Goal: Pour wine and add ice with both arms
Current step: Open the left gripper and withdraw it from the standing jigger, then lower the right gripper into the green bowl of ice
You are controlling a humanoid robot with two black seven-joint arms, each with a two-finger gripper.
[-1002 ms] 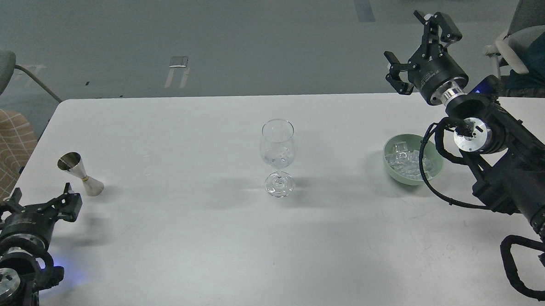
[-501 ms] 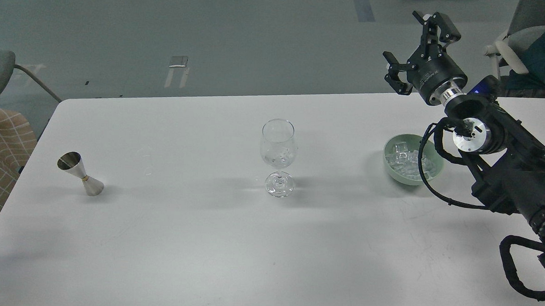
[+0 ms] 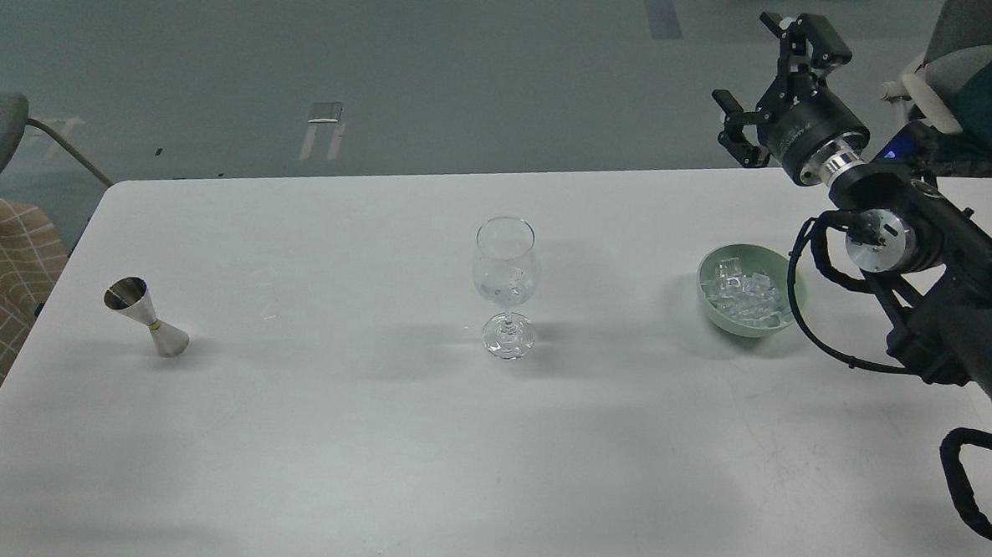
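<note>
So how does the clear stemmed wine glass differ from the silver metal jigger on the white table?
The clear stemmed wine glass stands mid-table; the silver metal jigger sits near the left edge. The glass is see-through, with what look like ice cubes in its bowl; the jigger is opaque, and its contents cannot be seen. The glass stands upright and looks taller; the jigger appears to lean left. Both rest on the white table, untouched by any gripper.

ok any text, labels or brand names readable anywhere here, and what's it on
None can be read.
Right gripper: a thin line of pale print runs along its round black body, too small and blurred to read.
Jigger, wine glass, green bowl of ice and table: no markings visible.
</note>
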